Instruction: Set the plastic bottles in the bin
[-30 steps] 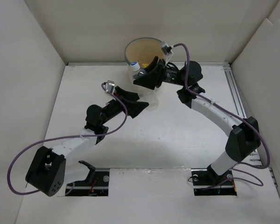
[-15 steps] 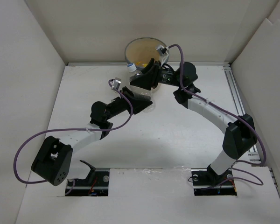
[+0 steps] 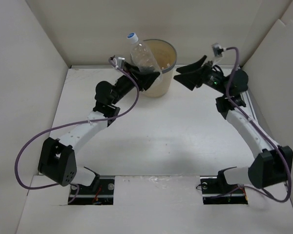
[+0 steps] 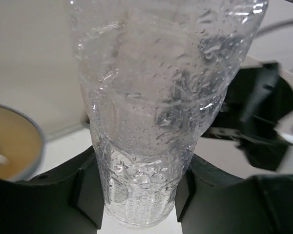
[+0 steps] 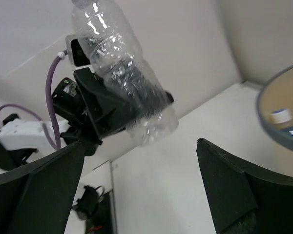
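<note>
Plastic bottle, large and unlabelled, is held in the air at the 9 o'clock side of the bin. It is tilted, with its cap toward 11 o'clock. The left hand pinches it low, near the base, with the black fingers pressed against both sides. The right hand stands spread and holds nothing, at 3 o'clock of the bin.

Risks noted:
- The grip sits low, so the long upper body could swing or pivot between the fingers.
- The wall looks thin and wet, so a slip through the fingers is possible.
- In the left wrist view the grey rim lies to one side of the base, with table showing below it. A release here would likely miss the opening.
- The base hangs near the rim and could strike it on the way across, nudging the bin.

Condition of the bottle: clear plastic, beaded all over with droplets, with a ribbed, slightly crumpled body and a white cap marked with blue. No contents are visible. Inside the bin, a blue-labelled item shows in the right wrist view.
</note>
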Controlling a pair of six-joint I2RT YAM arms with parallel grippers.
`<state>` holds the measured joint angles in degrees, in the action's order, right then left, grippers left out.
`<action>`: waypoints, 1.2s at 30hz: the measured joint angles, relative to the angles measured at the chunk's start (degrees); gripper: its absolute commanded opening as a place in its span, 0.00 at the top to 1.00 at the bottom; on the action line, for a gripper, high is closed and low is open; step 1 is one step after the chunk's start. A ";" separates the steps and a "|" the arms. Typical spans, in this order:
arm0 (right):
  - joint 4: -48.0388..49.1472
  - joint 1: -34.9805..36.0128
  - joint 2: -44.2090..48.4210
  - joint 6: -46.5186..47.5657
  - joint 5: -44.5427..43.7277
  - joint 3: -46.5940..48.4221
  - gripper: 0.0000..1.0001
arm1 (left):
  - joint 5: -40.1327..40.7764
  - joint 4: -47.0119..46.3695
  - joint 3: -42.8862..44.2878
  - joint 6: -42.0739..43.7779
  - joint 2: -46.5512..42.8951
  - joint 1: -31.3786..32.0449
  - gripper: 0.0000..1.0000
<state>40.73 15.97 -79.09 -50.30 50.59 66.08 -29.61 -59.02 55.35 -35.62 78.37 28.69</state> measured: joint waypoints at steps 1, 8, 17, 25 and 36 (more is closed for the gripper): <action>-1.44 -1.99 2.49 1.11 -0.85 -0.96 0.00 | 1.86 1.73 3.06 1.88 1.29 -0.26 1.00; -13.70 -5.88 17.68 10.45 -5.27 -6.08 0.00 | 18.38 12.76 25.11 14.60 16.61 -0.74 1.00; -30.80 -7.37 31.89 19.50 -8.83 -8.98 0.00 | 34.12 27.30 52.35 24.57 41.97 -0.79 0.00; -40.37 -4.07 36.44 24.94 -13.16 -7.39 0.00 | 41.38 39.21 65.88 25.22 48.43 -0.66 0.00; -51.84 -2.38 33.70 30.25 -23.87 -5.70 0.00 | 45.35 40.30 53.31 27.36 33.11 0.98 0.00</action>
<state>-11.11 13.58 -45.39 -20.05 26.72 60.38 15.75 -18.72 108.66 -8.25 111.48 29.67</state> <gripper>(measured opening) 0.999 0.997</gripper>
